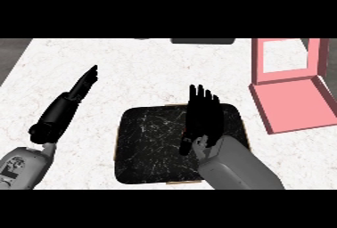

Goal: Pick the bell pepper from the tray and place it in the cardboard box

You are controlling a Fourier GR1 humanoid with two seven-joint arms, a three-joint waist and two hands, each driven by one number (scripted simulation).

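Progress: the pick looks under way, judging by the hand over the tray; placing is all left to do.
Right hand: over the right part of the black tray, fingers straight, slightly spread, pointing far.
Bell pepper: not visible; maybe hidden under that hand, I cannot tell.
Left hand: resting at the left on the white worktop, fingers straight, holding nothing.
Box: pink open box at far right, well apart from the tray.
Count: one tray, one box, two hands.
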